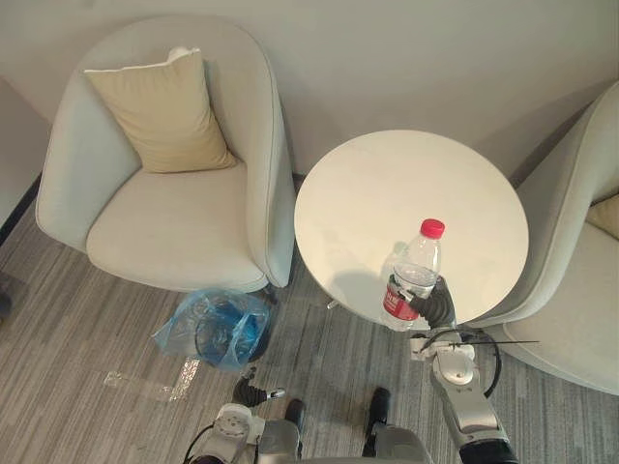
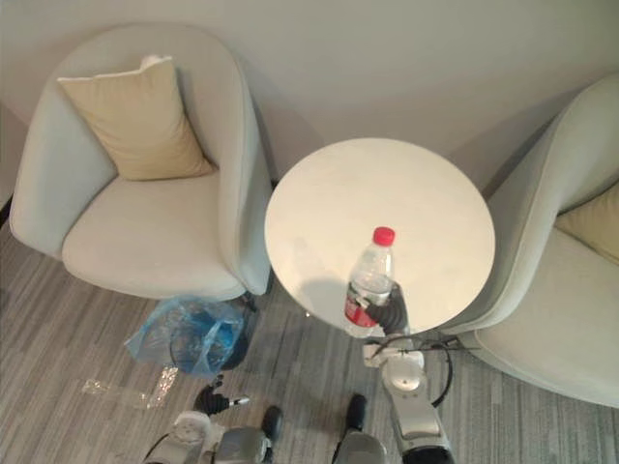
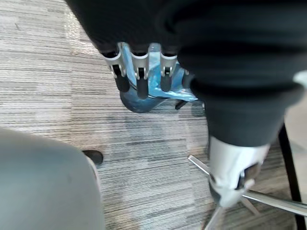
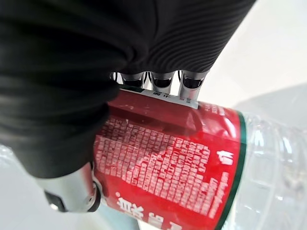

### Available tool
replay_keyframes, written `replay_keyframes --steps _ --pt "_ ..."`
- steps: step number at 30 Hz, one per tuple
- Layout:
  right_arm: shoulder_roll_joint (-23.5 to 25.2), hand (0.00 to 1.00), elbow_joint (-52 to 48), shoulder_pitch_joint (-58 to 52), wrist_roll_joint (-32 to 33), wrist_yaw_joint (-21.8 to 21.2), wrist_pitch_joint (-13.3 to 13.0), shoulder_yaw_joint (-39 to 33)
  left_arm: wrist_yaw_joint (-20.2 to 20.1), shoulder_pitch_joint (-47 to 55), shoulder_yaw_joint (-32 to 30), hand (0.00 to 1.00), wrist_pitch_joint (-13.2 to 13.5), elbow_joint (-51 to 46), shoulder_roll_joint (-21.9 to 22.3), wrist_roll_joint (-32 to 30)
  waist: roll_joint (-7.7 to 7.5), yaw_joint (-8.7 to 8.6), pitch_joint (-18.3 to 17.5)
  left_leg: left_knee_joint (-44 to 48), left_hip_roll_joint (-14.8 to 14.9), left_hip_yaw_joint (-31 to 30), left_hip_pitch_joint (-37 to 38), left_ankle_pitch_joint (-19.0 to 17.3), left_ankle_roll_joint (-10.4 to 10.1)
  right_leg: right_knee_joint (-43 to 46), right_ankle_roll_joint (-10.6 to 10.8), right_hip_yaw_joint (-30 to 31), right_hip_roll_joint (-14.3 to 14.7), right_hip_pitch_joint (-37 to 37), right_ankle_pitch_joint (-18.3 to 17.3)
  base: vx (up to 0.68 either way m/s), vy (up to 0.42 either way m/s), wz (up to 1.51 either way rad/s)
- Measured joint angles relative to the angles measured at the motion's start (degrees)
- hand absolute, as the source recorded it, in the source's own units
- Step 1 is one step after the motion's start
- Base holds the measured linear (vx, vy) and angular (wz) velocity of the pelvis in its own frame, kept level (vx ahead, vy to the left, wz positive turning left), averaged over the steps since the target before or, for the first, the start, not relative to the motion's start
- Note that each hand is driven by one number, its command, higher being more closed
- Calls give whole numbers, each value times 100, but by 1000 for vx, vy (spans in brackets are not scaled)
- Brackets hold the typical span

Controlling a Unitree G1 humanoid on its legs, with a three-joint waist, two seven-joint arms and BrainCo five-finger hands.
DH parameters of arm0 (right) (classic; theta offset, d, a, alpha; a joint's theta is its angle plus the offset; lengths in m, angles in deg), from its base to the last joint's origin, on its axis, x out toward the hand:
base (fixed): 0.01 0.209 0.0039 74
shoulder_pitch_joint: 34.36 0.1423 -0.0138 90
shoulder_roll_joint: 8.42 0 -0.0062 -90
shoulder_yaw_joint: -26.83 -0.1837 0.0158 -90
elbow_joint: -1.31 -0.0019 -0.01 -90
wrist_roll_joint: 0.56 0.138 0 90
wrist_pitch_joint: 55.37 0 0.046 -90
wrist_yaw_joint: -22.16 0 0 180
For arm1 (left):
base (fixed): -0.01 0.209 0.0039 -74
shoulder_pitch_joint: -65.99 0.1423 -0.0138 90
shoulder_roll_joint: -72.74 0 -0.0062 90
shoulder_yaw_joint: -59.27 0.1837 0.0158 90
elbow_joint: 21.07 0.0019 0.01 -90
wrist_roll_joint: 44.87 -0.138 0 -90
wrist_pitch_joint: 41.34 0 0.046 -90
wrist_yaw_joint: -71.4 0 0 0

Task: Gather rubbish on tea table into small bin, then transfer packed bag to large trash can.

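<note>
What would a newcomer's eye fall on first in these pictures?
First comes the clear bottle with a red cap, gripped by the right hand at the near edge of the round white table. Next comes the small bin with a blue bag, on the floor beside the armchair.

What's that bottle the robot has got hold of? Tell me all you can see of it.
The bottle is clear plastic with a red cap and a red label, edged in green, round its lower half. It is roughly upright, leaning slightly, at the near edge of the round white table. The right hand is curled round the label. Whether its base rests on the table I cannot tell.
</note>
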Motion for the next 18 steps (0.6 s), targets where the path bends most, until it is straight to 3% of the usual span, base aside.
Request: replay_keyframes --steps 10,18 --pt "30 100 -309 -394 -63 -129 -103 86 2 48 -15 0 -70 142 -21 -8 -89 -47 -259 -31 1 98 162 2 1 -2 0 130 1 47 47 -14 9 -6" --pt "45 100 -614 -566 -261 -211 -149 252 3 66 -58 0 -79 152 -16 -7 -93 -66 -261 -34 2 59 254 4 -2 -29 -1 89 -1 197 47 -42 3 2"
